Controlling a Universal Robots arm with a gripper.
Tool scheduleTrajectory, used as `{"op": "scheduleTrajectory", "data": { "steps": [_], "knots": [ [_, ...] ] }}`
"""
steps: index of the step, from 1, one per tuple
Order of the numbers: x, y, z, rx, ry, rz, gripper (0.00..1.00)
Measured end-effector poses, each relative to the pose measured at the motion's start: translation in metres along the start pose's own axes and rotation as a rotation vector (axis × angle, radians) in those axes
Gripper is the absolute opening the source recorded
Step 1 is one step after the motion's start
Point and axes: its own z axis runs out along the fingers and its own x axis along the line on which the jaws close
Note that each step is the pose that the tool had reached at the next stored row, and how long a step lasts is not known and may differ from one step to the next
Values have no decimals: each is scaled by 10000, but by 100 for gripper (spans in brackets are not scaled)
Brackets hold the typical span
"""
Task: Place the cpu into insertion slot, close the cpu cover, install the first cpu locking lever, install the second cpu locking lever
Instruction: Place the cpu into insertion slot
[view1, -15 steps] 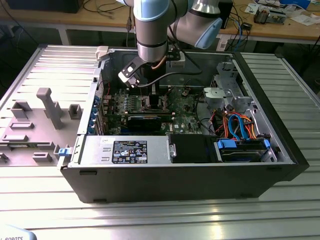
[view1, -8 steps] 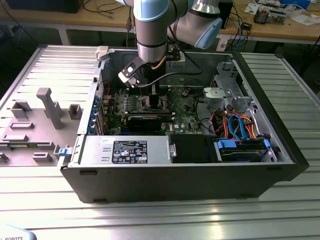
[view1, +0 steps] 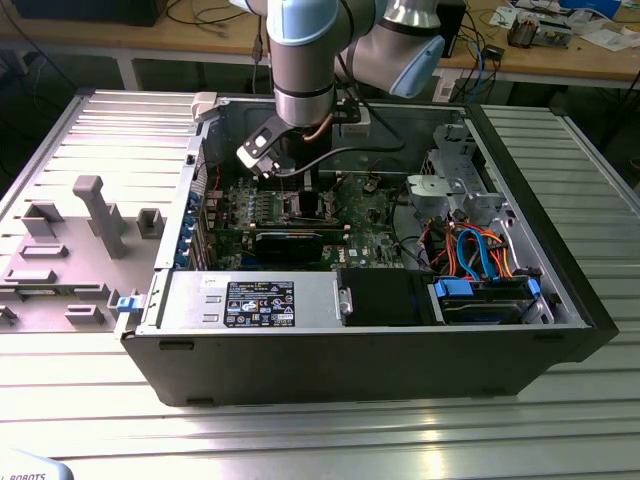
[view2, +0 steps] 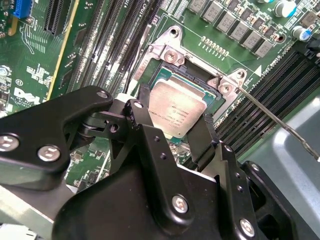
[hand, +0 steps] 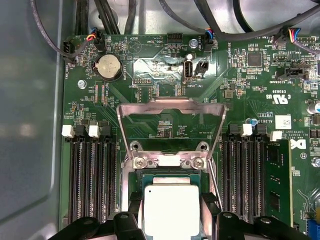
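Single arm (view1: 303, 60) reaching steeply down, wrist (view1: 300, 105) vertical, black end effector (view2: 175, 107) pointing straight down.

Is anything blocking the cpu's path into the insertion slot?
Nothing visible does: the cpu cover is swung open, clear of the insertion slot, and the cpu is right at the slot beneath the gripper.

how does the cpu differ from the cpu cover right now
The cpu is a solid square with a silvery top; the cover is a thin frame around a big window. The cpu lies flat at the slot; the cover is swung open, clear of it. The cover's outline is wider than the cpu. Both are silvery metal.
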Motion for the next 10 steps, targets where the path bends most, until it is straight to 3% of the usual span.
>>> {"op": "scheduleTrajectory", "data": {
  "steps": [2,3,10],
  "knots": [
    [1,0,1,-2,2,0,56],
    [1,0,2,-2,1,0,62],
    [28,-2,38,-1,2,0,62]
  ]
}}
